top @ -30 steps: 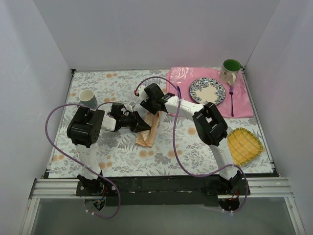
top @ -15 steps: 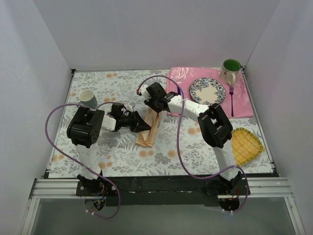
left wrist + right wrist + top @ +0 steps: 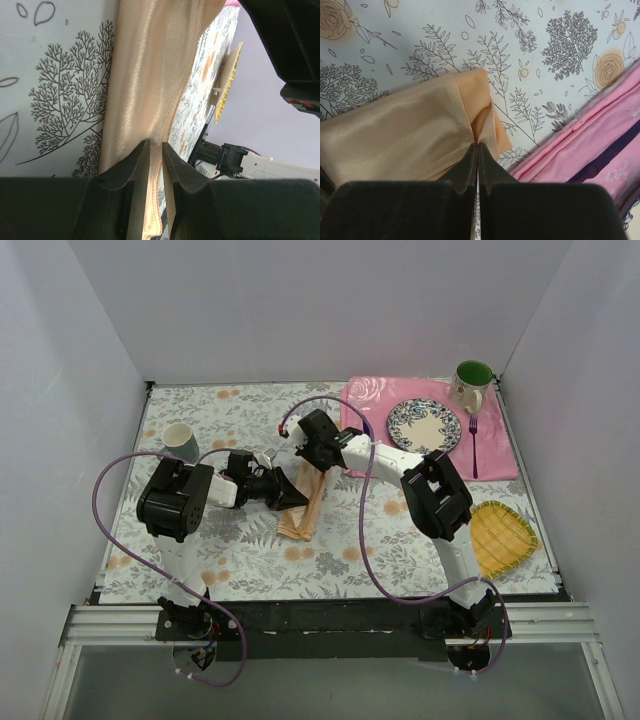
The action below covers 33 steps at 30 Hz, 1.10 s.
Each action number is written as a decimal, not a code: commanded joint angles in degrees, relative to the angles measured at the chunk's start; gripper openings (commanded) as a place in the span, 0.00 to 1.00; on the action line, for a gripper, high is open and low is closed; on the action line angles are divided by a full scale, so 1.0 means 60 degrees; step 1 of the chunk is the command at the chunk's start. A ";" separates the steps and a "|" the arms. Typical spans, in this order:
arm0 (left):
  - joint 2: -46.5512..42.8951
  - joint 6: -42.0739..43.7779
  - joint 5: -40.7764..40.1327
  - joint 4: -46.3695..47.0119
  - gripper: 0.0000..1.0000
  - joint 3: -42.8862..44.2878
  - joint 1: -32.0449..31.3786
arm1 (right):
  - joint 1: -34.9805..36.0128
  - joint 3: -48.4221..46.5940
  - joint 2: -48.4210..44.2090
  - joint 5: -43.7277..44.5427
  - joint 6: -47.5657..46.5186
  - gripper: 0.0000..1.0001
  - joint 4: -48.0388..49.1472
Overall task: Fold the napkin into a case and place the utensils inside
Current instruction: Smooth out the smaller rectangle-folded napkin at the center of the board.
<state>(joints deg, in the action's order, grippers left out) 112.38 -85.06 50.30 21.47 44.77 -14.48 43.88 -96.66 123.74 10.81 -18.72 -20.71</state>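
We see the napkin, a satiny peach-orange cloth with a stitched hem, folded into a long narrow strip near the middle of the floral-print bench. Our left pincer is clamped on its hemmed edge. Our right pincer is pressed closed, pinching a folded corner beside the pink placemat.

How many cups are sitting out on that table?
2: a pale teal cup at the left side; a green-lined mug at the far right corner.
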 commanded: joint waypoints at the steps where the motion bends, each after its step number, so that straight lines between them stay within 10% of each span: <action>1: 0.0401 0.0685 -0.1953 -0.1411 0.19 -0.0416 -0.0033 | -0.0018 -0.0676 0.0162 -0.0468 0.0190 0.01 -0.0210; 33: 0.0416 0.0787 -0.2027 -0.1514 0.19 -0.0431 -0.0106 | -0.0164 -0.1951 0.0631 -0.1625 0.1245 0.01 -0.0591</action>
<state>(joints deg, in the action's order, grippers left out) 112.38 -84.84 50.28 21.28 44.80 -14.66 44.14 -105.08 128.86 3.81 -13.13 -23.97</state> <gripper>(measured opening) 0.184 0.023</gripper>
